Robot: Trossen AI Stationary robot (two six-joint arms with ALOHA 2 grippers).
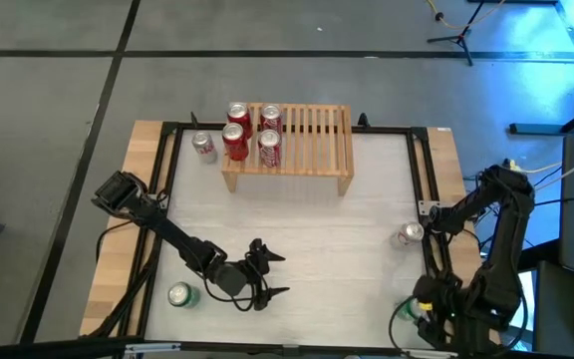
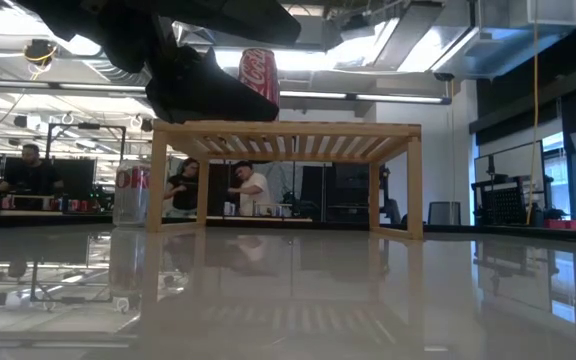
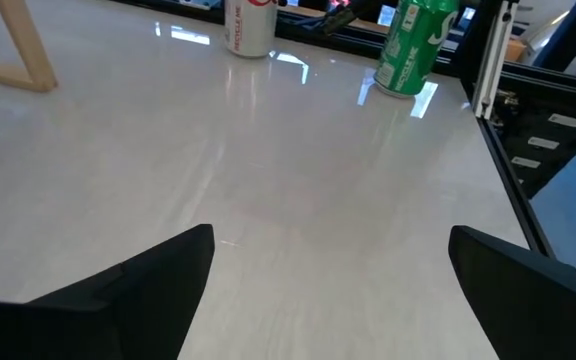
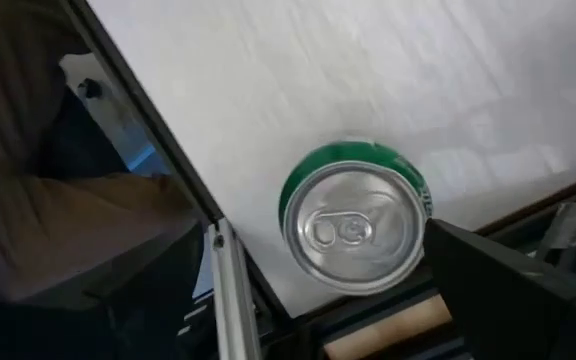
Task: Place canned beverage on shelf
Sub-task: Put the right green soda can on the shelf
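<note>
The pale wooden shelf (image 1: 312,140) stands at the table's far side, with several red cans (image 1: 252,132) upright on the left part of its slatted top. My right gripper (image 1: 422,304) hangs open, pointing steeply down, over a green can (image 4: 353,215) that stands in the table's near right corner. One finger (image 4: 508,290) shows beside the can's rim. The other finger is at the lower left of the picture. My left gripper (image 3: 328,290) is open low over the near middle of the table, with bare table between its fingers.
A red-and-silver can (image 1: 410,235) stands by the right rail. Another red-and-silver can (image 1: 203,147) stands left of the shelf. A second green can (image 1: 178,295) is at the near left. Black frame rails (image 1: 422,179) edge the table. The shelf's right slats are bare. People sit in the room behind.
</note>
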